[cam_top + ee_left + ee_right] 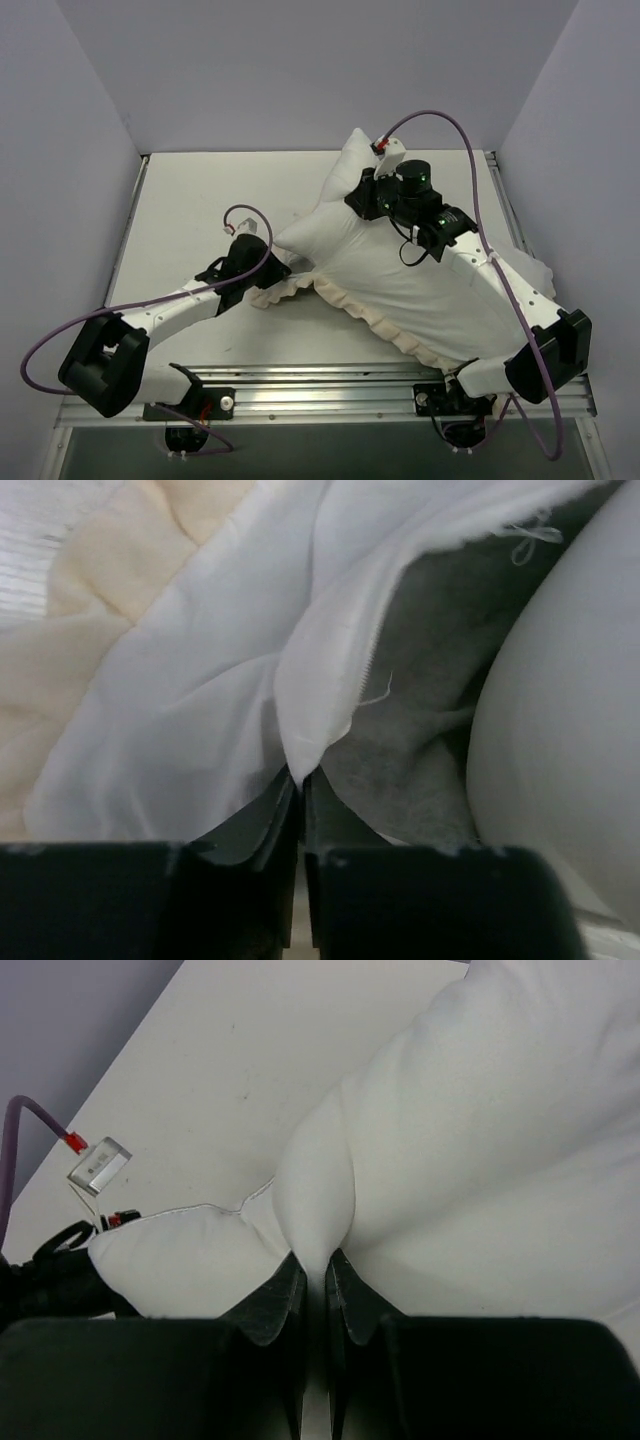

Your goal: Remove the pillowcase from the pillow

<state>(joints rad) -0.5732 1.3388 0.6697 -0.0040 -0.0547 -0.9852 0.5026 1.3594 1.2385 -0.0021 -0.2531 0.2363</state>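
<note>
1. A cream ruffle (350, 312) is taken as the landmark; it runs slantwise across the near half of a white table (190, 200)
2. The pillowcase (180, 710) is seen white face out, trimmed by that ruffle. Its grey lining (430, 680) is exposed only at the open mouth, by the ruffle's left end
3. The pillow (560, 730), plump and smooth, is seen inside that mouth, touching the lining. From above its bulk is seen just beyond the ruffle. Both fabrics are white, so how much of it is covered cannot be told
4. The left gripper (298, 780) is pressed together on the pillowcase's white hem, at the ruffle's left end
5. The right gripper (318, 1260) is pinched on a raised fold of smooth white cloth, well beyond the ruffle. The fold is judged to be the pillow's, since no frill or grey shows there
6. The task is judged to be at an early stage: both grips are set and the mouth is opened, but nothing is separated. The pillowcase remains to be drawn off while the pillow is held back
</note>
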